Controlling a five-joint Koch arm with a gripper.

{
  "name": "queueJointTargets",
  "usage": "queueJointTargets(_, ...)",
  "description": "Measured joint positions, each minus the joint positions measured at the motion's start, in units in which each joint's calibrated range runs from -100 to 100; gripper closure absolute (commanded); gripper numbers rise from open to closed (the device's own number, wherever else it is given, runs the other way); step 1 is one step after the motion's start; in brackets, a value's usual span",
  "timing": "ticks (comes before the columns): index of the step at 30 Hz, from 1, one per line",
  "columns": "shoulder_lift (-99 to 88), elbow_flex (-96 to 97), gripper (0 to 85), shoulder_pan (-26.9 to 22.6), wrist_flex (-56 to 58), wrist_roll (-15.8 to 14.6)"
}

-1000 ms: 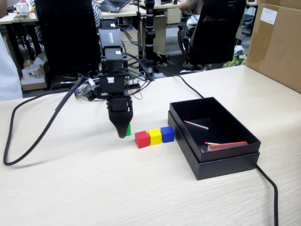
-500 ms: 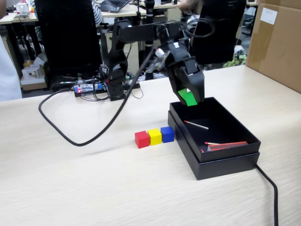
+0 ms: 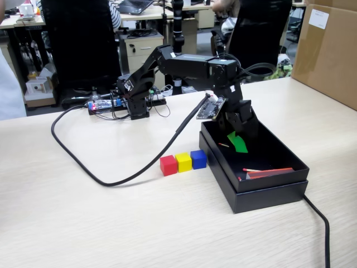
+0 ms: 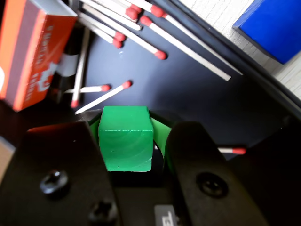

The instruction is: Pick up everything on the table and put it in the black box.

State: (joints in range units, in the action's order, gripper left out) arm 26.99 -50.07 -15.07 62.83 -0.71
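The gripper [image 4: 136,155] is down inside the black box [image 3: 268,192], jaws clamped on the green cube [image 4: 126,139]. Best now to part the jaws low over bare floor, clear of the matchsticks [image 4: 155,33] and the orange matchbox [image 4: 33,52] (a drop from height might bounce). The red cube [image 3: 168,165], yellow cube [image 3: 183,162] and blue cube [image 3: 198,159] wait in a touching row on the table [image 3: 83,223] beside the box. In the fixed view the jaws are too dark to make out.

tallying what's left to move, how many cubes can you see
4. The red cube, yellow cube and blue cube sit in a row on the table beside the black box; the green cube sits between the gripper's jaws over the box.
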Motion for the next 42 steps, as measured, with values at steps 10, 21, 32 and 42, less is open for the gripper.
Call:
queueJointTargets(10, 4.27, -0.55, 43.1, 0.44, 0.85, -0.24)
queueJointTargets(21, -19.94, 9.49, 34.7, 1.86, 1.32, -0.24)
queueJointTargets(32, -65.24, 51.85, 33.7, 8.55, -1.32, -0.1)
queueJointTargets(42, -87.64, 87.36, 33.8, 12.36, -17.19, 0.15)
